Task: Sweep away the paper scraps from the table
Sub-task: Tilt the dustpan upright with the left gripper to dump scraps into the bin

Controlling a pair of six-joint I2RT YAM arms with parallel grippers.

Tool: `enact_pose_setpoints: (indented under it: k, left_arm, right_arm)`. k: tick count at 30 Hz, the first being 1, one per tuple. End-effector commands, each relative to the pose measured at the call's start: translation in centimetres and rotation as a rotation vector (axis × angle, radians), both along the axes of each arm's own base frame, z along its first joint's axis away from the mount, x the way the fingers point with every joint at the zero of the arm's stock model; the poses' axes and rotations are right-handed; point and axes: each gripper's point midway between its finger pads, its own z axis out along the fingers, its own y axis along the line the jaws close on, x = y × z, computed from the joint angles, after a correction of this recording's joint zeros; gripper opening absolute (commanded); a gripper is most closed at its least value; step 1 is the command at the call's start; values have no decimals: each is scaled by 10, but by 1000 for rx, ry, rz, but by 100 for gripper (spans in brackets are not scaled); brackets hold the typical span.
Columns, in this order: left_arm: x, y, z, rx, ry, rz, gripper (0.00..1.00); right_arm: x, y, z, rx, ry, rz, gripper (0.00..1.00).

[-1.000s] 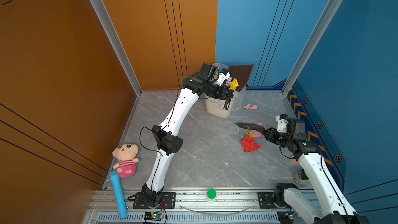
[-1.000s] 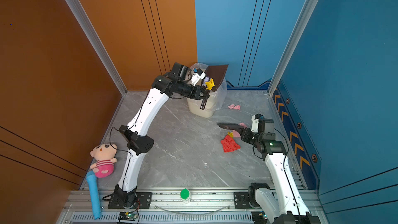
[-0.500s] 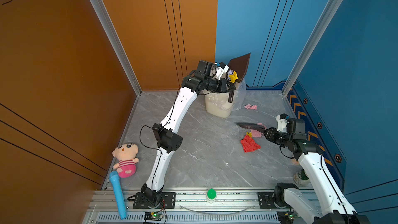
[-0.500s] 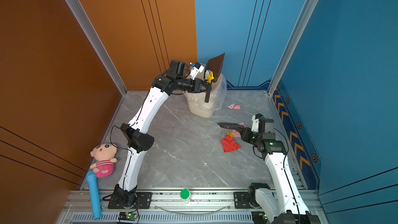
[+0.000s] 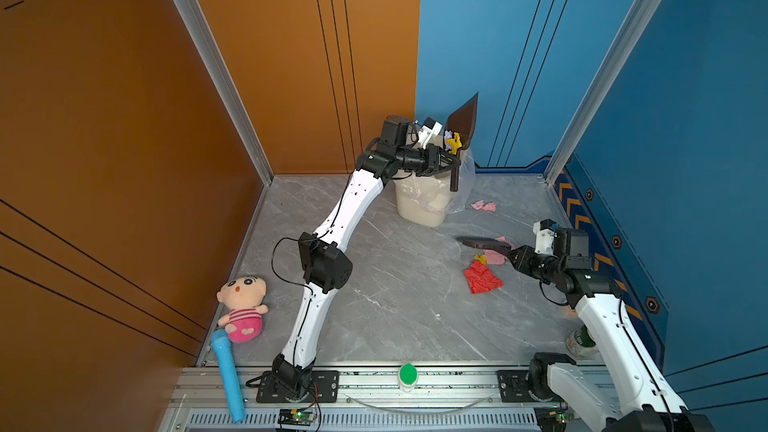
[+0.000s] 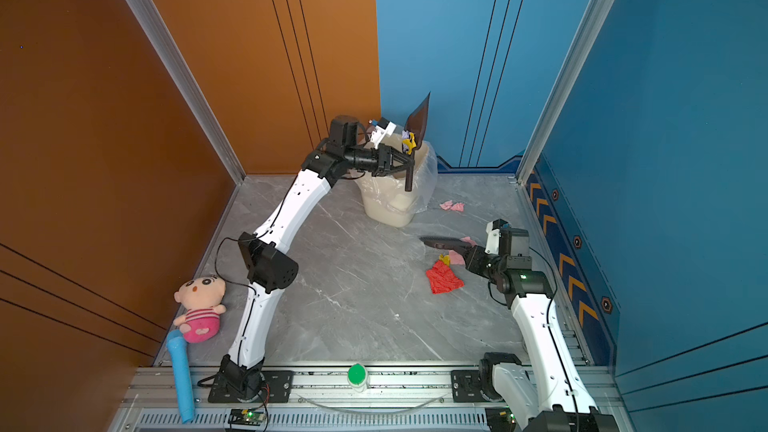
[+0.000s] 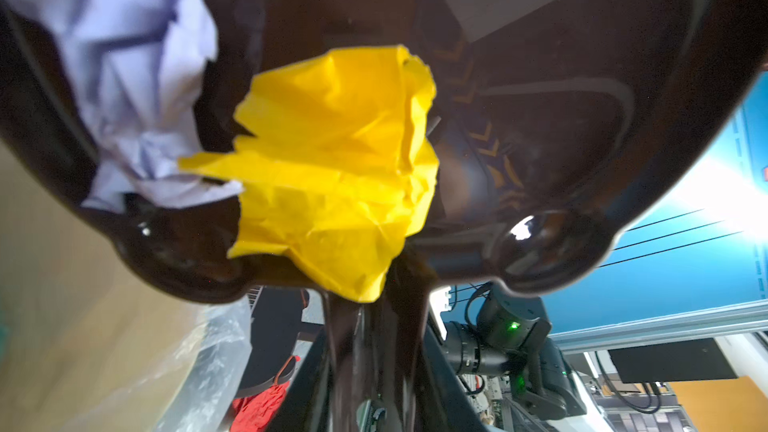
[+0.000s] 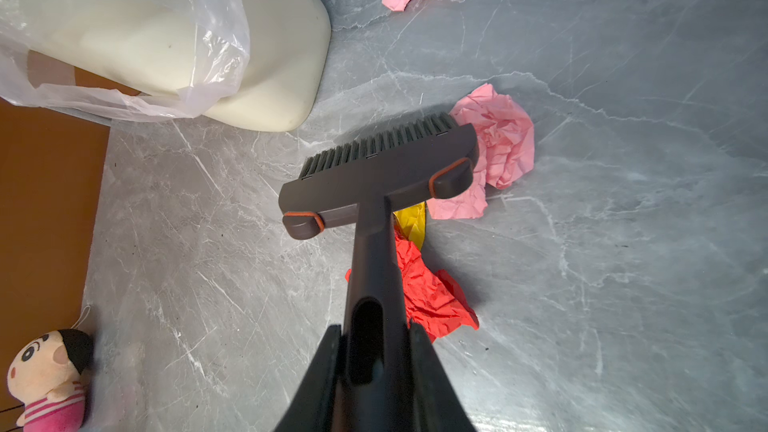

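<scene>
Two arms are seen over the table (image 5: 399, 317), and much of each grip is hidden. Nearest, a blue tube (image 5: 226, 371) and a green-capped bottle (image 5: 407, 376) lie at the front rail; no label can be read on either. A plush doll (image 5: 241, 309) sits at the left edge, cut off in the right wrist view. A second bottle (image 5: 579, 342) is half covered by the right arm.

Further in, the right gripper (image 8: 376, 351) is clamped on the handle of a brush (image 8: 382, 172), its head raised just above the table. Beneath and beside it lie paper scraps: a red one (image 5: 481, 279), a small yellow one (image 8: 411, 224) mostly covered by the handle, and a pink one (image 8: 498, 147). Another pink scrap (image 5: 483, 206) lies beside the bin (image 5: 419, 201).

Farthest, the left gripper (image 5: 451, 162) is closed on the handle of a dustpan (image 5: 463, 122), tilted steeply over the bin, with a yellow scrap (image 7: 340, 168) and a lilac scrap (image 7: 124, 76) at its lower lip. The bin's inside cannot be made out. No writing is legible anywhere.
</scene>
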Motion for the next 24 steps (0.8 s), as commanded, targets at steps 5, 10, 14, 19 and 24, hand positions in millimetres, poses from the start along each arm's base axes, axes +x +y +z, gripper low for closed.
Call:
enact_pose_setpoints:
  k: [5,10,14,19,24]
  left_arm:
    - [-1,-2,22,-112,6,-47,0]
    - [-1,-5,42,-218,9,-83,0]
    - [-3,-4,55,-277,17,-102,0]
    - [-5,-4,58,-283,20,-108,0]
    - [-7,-5,59,-294,28,-119,0]
  right_arm:
    - [6,0,10,15,-42,1,0]
    - [7,-3,10,-6,-41,-7,0]
    - [6,-5,12,-24,-38,-7,0]
    - [6,-5,15,-30,-46,-4,0]
    - [4,-6,16,-38,-48,-4,0]
